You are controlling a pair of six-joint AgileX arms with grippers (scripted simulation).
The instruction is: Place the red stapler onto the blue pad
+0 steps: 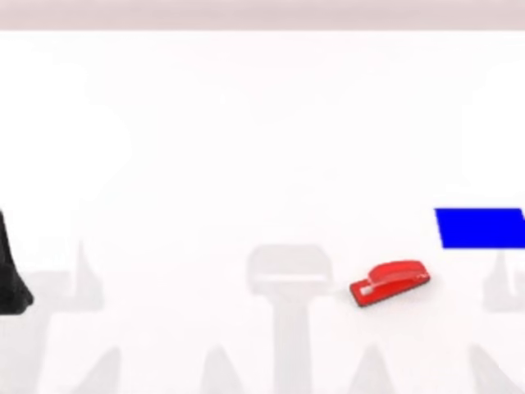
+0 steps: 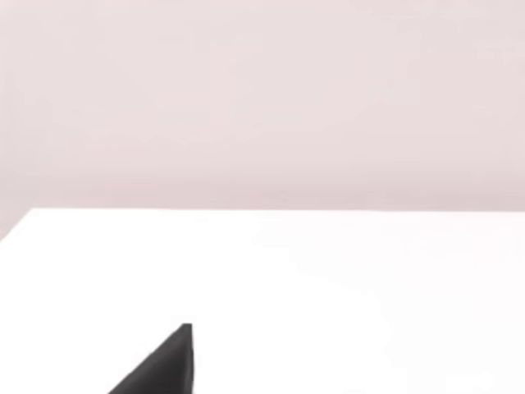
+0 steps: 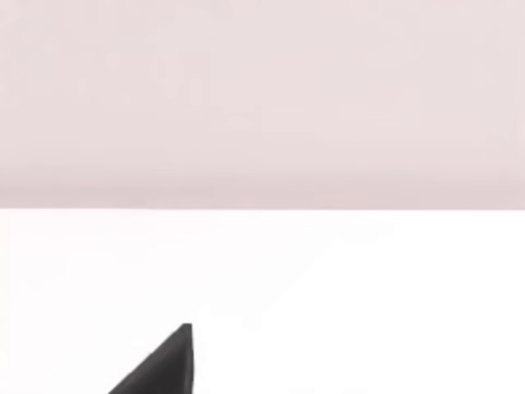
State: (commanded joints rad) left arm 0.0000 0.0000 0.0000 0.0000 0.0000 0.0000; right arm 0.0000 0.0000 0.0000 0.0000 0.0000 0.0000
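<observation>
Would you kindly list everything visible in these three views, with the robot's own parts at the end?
Small glossy red stapler: one, red with a pale metal strip, lying on the table right of centre near the front, left of the pad and apart from it.
Flat bright-blue rectangular pad: one, blue, at the table's right edge, cut off by the frame.
White table: one, white, filling the top view.
Left arm: one, black, at the left edge.
Left tool fingertip: black, over bare table.
Right tool fingertip: black, over bare table.

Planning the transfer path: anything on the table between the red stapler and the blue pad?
Nothing visible. In the top view, the red stapler lies on bare white table, apart from the blue pad, which sits at the right edge, farther back. Only open tabletop lies between them.
</observation>
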